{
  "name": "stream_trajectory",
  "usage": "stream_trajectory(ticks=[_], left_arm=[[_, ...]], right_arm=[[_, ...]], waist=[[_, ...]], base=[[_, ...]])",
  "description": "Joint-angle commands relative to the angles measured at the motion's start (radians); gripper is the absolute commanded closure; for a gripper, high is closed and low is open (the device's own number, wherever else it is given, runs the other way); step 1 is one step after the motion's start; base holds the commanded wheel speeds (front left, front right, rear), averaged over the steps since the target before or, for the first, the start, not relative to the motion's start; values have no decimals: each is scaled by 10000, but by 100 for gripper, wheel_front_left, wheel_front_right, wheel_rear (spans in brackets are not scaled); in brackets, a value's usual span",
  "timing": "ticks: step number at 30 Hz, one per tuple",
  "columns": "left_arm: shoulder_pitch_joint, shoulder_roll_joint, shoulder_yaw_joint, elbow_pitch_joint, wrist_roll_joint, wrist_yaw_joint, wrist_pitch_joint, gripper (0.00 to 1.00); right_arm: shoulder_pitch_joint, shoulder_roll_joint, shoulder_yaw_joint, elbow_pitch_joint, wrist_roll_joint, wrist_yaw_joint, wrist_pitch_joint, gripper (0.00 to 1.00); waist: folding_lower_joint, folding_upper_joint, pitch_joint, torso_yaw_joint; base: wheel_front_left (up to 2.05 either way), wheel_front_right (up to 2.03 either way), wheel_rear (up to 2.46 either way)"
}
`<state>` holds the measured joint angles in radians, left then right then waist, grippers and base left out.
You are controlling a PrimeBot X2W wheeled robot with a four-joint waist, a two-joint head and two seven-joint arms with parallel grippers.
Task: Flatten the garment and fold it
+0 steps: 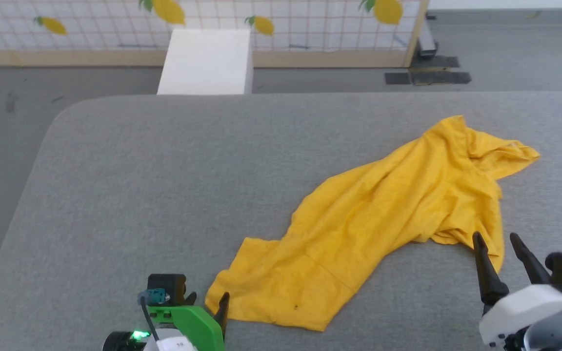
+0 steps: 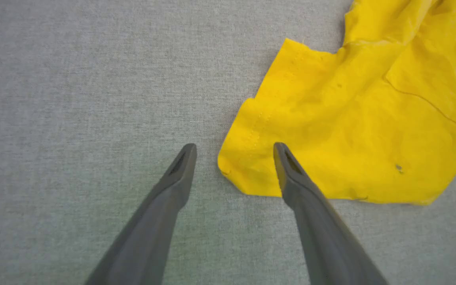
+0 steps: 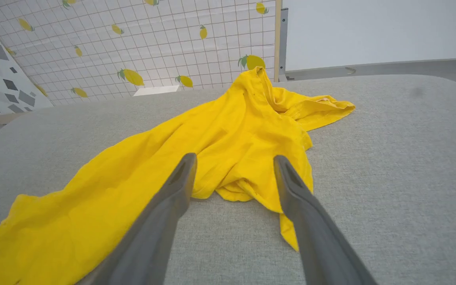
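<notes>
My left gripper (image 1: 207,302) sits at the lower left of the head view with a green bracket (image 1: 190,319) behind it. Its fingers are spread wide and empty, one tip just beside the shirt's (image 1: 383,209) near corner. My right gripper (image 1: 495,239) rises at lower right and leans up-left, also wide apart with nothing between the fingers. One of its tips overlaps the shirt's lower right edge there, but it does not touch.

Both hover over a grey woven table (image 1: 139,195) with a rounded corner at upper left. The shirt lies crumpled in a diagonal band from lower centre to upper right, plain yellow side up.

My left wrist looks straight down, one finger over bare table and the other over the hem corner. It picks out the hem stitching and a small dark speck (image 2: 399,168) at the right. My right wrist looks low across the table: the cloth climbs to a peak at upper centre, and a loose flap trails by one finger.

Past the table come grey floor (image 1: 17,83), a white block (image 1: 208,61) and dark patches (image 1: 427,77) at upper right. Behind them stands a white grid backdrop (image 1: 310,29) with lemons. The right wrist view adds a panel (image 3: 2,79) of grey shapes at upper left and a plain wall (image 3: 370,31) at upper right.
</notes>
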<state>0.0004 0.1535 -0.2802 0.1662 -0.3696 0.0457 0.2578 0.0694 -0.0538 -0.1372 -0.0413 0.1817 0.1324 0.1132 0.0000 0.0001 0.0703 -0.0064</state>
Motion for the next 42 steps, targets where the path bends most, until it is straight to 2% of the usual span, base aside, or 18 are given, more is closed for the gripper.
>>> stream_trajectory(ticks=[1,10,14,16,17,18,19,23,32,35,42], left_arm=[[121,52,3,-143,-151,146,323,0],[-90,-62,91,163,-37,1215,1738,0],[-297,-126,75,541,-99,1378,2146,0],[-365,-156,28,725,-215,1306,2368,0],[-378,-157,-22,799,-259,1250,2498,14],[-380,-163,-106,869,-327,1148,2681,75],[-373,-164,-170,901,-378,1070,2813,100],[-336,-149,-107,723,-490,991,2586,100],[-166,83,1554,-18,-512,1905,-177,100],[-104,266,1971,-108,-481,2058,-845,100],[-179,531,2339,-88,-319,2251,-1629,100]], right_arm=[[158,30,-27,-114,97,-17,27,0],[96,34,129,-182,329,-17,6,0],[84,34,268,-84,452,-17,-51,0],[80,34,354,-37,543,-17,-82,0],[81,34,393,-13,567,-17,-84,0],[84,34,424,8,582,-17,-92,0],[85,35,435,24,593,-17,-103,0],[73,35,427,84,627,-17,-132,0],[127,35,86,197,490,-17,114,0],[89,35,-244,347,332,-17,412,0],[-452,35,-1257,886,-247,-17,1407,0]], waist=[[0,-1,-291,-389],[0,-1,-85,-833],[0,-1,13,-950],[0,-1,60,-991],[0,-1,74,-1000],[0,-1,92,-1003],[0,-1,101,-1001],[0,-1,109,-939],[0,-1,33,-531],[0,-1,48,-405],[0,-1,364,-104]], base=[[0,0,0],[0,0,0],[0,0,0],[0,0,0],[0,0,0],[0,0,0],[0,0,0],[0,0,0],[0,0,0],[0,0,0],[0,0,0]])
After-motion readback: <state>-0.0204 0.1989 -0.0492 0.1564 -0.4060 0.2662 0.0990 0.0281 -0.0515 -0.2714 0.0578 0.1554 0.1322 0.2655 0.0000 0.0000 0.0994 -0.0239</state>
